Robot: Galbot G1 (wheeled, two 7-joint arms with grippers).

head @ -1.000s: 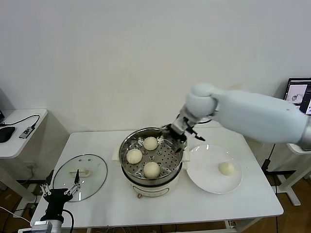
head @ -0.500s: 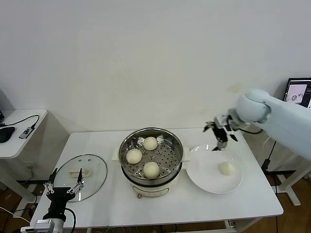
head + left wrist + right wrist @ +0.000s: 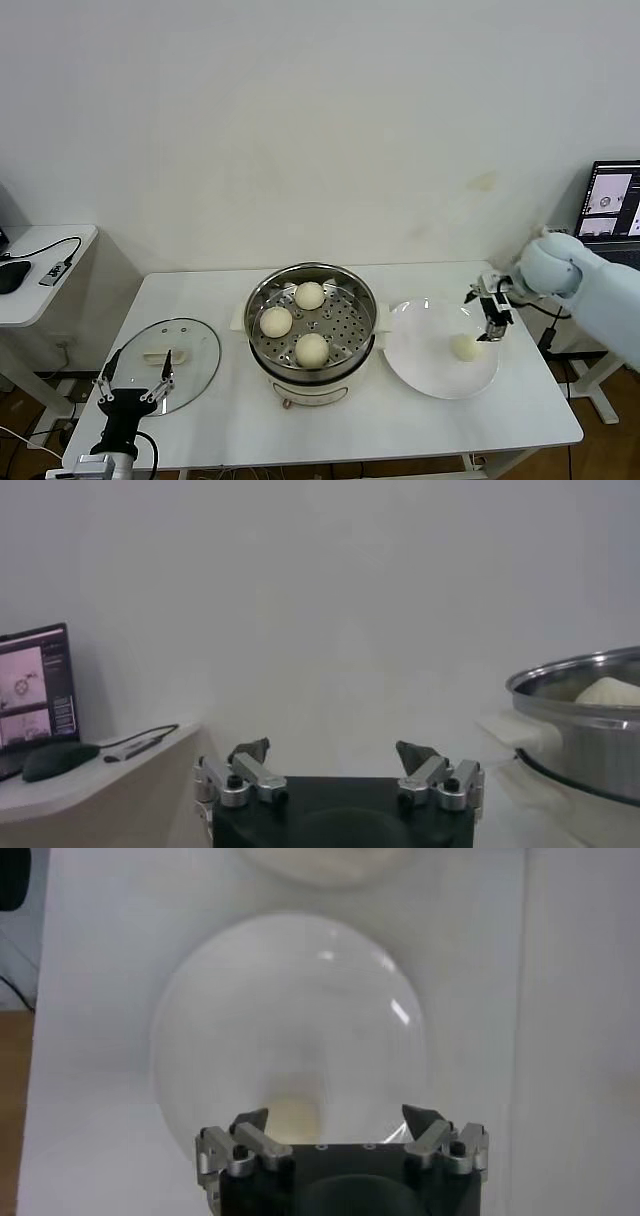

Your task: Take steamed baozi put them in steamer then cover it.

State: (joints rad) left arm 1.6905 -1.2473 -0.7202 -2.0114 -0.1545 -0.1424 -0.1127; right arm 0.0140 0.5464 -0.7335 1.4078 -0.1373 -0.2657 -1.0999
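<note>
Baozi, three in number, rest on the perforated tray of the steamer [image 3: 312, 322]: one toward the back [image 3: 310, 295], one on the robot's left [image 3: 276, 321], one at the front [image 3: 312, 349]. A fourth baozi [image 3: 466, 346] lies on the white plate [image 3: 420, 365] just beside the steamer, on the robot's right. The steamer stands uncovered at the middle of the white table [image 3: 240, 420]. The cover [image 3: 166, 365], clear glass with a cream-white bar handle, lies flat on the table on the robot's left, apart from the steamer.

Right gripper [image 3: 493, 322]: poised over the plate, just above and beside the fourth baozi, jaws spread wide and holding nothing; its wrist view shows the plate [image 3: 200, 1048] below the parted fingertips [image 3: 250, 1120]. Left gripper [image 3: 136, 381]: raised well above the table's near left edge, in front of the cover, jaws likewise wide and empty; its wrist view shows the steamer's steel wall [image 3: 585, 725] off to one side.
</note>
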